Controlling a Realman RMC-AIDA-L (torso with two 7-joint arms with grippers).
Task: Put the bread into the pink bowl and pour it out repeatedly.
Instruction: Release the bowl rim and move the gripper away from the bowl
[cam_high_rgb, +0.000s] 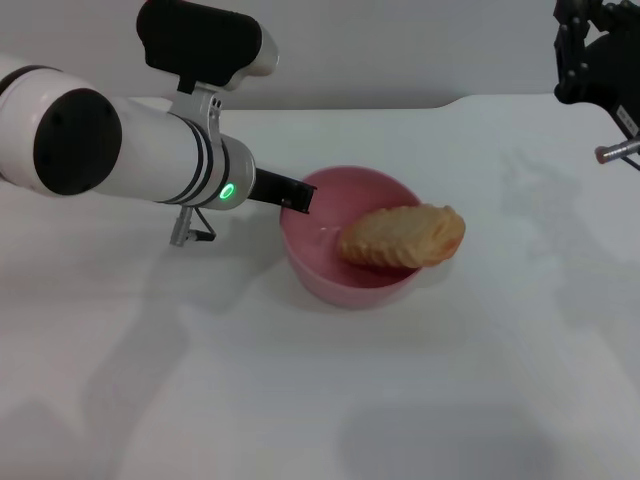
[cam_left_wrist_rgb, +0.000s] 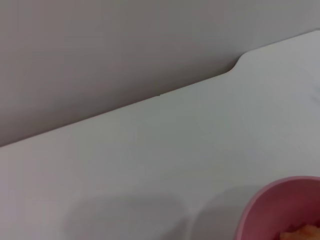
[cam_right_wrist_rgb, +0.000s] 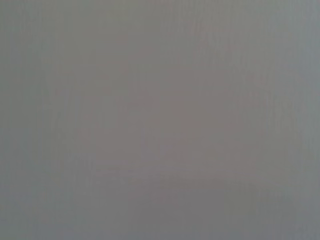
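Note:
The pink bowl (cam_high_rgb: 340, 275) stands near the middle of the white table. The bread (cam_high_rgb: 405, 237) lies across the bowl's right side, ridged orange-brown top up, one end inside and the other sticking out over the rim. My left gripper (cam_high_rgb: 297, 196) reaches in from the left, and its black fingers close on the bowl's left rim. The left wrist view shows part of the bowl's rim (cam_left_wrist_rgb: 265, 210) and a sliver of bread (cam_left_wrist_rgb: 302, 234). My right gripper (cam_high_rgb: 585, 60) is parked high at the far right, away from the bowl.
The white table (cam_high_rgb: 330, 400) spreads all around the bowl. Its far edge has a step at the back right (cam_high_rgb: 460, 100), which also shows in the left wrist view (cam_left_wrist_rgb: 239, 64). A grey wall lies behind. The right wrist view shows only plain grey.

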